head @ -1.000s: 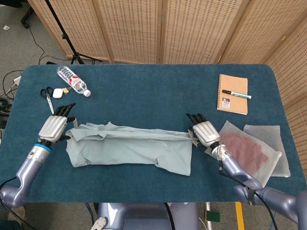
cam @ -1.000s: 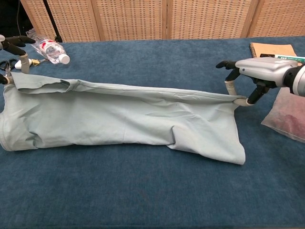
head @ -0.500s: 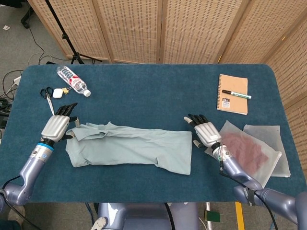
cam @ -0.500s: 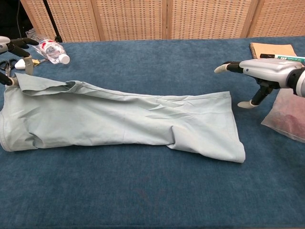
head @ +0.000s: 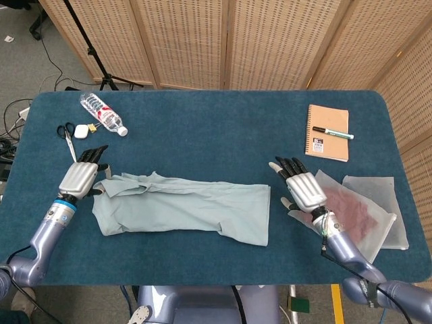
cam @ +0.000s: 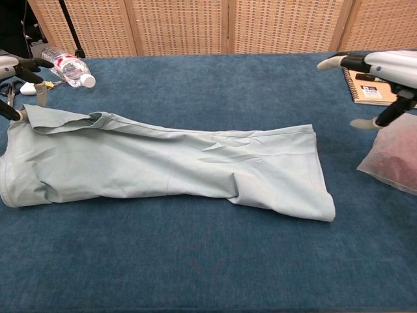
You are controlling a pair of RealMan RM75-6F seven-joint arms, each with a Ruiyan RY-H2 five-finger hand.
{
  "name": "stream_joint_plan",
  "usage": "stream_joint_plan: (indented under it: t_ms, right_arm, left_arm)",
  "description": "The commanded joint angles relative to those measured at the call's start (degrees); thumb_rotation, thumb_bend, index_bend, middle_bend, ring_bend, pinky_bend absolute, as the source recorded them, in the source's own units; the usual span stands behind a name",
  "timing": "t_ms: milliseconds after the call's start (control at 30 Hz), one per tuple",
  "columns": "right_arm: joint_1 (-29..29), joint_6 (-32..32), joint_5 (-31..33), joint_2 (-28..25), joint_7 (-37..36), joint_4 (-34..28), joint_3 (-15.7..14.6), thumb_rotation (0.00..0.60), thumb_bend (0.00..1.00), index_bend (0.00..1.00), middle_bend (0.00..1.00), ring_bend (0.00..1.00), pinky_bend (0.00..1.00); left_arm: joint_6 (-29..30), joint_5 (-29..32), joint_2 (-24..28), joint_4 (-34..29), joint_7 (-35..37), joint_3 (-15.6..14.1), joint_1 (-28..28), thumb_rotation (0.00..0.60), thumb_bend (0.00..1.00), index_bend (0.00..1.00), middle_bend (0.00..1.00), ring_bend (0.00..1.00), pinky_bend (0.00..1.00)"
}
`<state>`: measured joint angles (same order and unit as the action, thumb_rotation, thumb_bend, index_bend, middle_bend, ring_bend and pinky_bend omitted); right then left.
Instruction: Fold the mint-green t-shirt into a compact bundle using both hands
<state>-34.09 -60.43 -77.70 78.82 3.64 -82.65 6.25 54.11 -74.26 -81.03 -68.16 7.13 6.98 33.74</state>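
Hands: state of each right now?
Left hand: pinching the t-shirt at its left corner.
Right hand: open, holding nothing, clear of the shirt.

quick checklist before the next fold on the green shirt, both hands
1. Right hand free of cloth, fingers apart, off to the side of the shirt's end: ok.
2. Left hand at the shirt's corner; actual grip: cannot tell.
3. Shirt lies as one long flat band on the table: ok.
4. Shirt's near right corner sticks out past the band: not ok.
5. Bag beside the right hand, near its path: not ok.
6. Bottle and scissors clear of the shirt: ok.
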Motion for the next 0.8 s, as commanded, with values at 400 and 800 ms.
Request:
stream_joint_plan:
  t_ms: [400,800]
  right_arm:
    - [12.5,-17.1,-10.0,-6.3,-3.1,-5.9,-6.3,0.600,0.34,0.00,0.00,0.00,0.00]
    - [13.8,-18.2,-11.5,-6.3,-2.2,-5.8,-5.6,0.600,0.35,0.00,0.00,0.00,0.00]
  left_arm:
    - [-3.0,5.5,-5.1,6.1,-7.9,1.7,1.8,0.600,0.59,0.73,0.00,0.00,0.00]
    - [-1.3,2.9,-8.6,10.6,-3.1,1.6,1.7,0.600,0.17,0.00,0.00,0.00,0.00]
